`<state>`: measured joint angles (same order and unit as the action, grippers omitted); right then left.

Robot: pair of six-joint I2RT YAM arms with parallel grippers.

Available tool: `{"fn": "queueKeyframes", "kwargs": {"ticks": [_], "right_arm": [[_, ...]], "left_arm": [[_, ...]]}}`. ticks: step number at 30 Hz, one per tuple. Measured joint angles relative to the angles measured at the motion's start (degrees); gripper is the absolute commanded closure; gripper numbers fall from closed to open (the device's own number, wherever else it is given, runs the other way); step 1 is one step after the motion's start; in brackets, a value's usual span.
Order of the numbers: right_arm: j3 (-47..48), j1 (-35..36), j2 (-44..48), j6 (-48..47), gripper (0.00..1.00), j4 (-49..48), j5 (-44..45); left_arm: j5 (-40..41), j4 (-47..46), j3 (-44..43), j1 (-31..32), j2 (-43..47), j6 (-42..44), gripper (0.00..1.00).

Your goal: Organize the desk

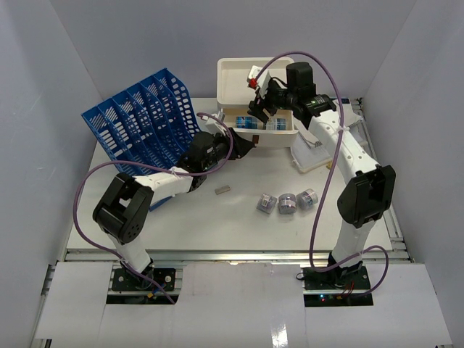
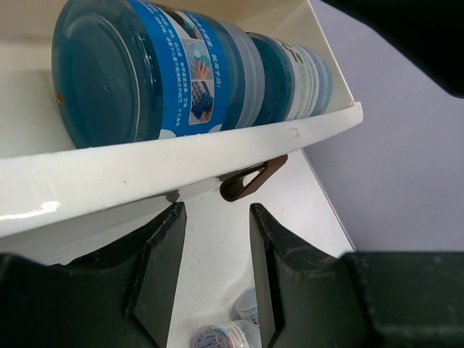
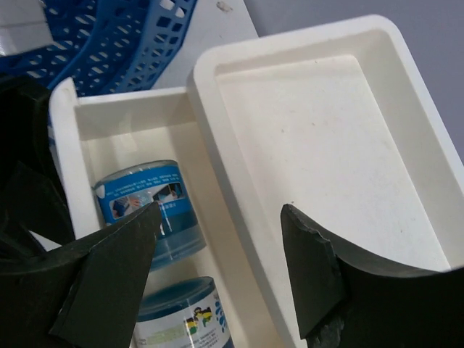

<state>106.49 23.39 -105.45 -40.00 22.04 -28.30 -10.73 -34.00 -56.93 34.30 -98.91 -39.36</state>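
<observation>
The white desk (image 1: pixel 217 225) carries a cream drawer box (image 1: pixel 239 80) at the back, its top a shallow tray (image 3: pixel 326 145). One drawer (image 1: pixel 270 135) stands pulled out with two blue-labelled jars (image 3: pixel 145 206) (image 3: pixel 181 312) lying in it. My right gripper (image 3: pixel 217 214) hovers open over the drawer and the box's edge, holding nothing. Open as well, my left gripper (image 2: pixel 217 214) sits low in front of the drawer's front wall (image 2: pixel 181 156), just below its brown handle (image 2: pixel 254 177), with nothing between the fingers. In the top view the left gripper (image 1: pixel 243 145) is at the drawer's left front corner.
A blue file rack (image 1: pixel 145 116) leans at the back left. Three small jars of paper clips (image 1: pixel 287 203) stand on the desk right of centre, and a small grey block (image 1: pixel 222 190) lies near them. A clear plastic case lies under the right arm. A silver rail (image 1: pixel 232 255) runs along the near edge.
</observation>
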Motion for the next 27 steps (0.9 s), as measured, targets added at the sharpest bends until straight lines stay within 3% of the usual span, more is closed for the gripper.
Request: {"fn": "queueKeyframes", "kwargs": {"ticks": [10, 17, 27], "right_arm": [[2.7, -1.18, -5.72, -2.14, 0.3, 0.16, 6.84], [7.57, -1.28, -9.18, -6.81, 0.63, 4.62, 6.7], [14.82, -1.47, -12.78, -15.4, 0.71, 11.89, 1.5]], "left_arm": [[-0.44, -0.16, 0.0, 0.0, 0.0, 0.82, 0.47], [-0.44, -0.62, -0.51, -0.04, -0.82, 0.69, 0.48], [-0.5, -0.68, -3.26, 0.09, -5.54, 0.45, 0.48]]}}
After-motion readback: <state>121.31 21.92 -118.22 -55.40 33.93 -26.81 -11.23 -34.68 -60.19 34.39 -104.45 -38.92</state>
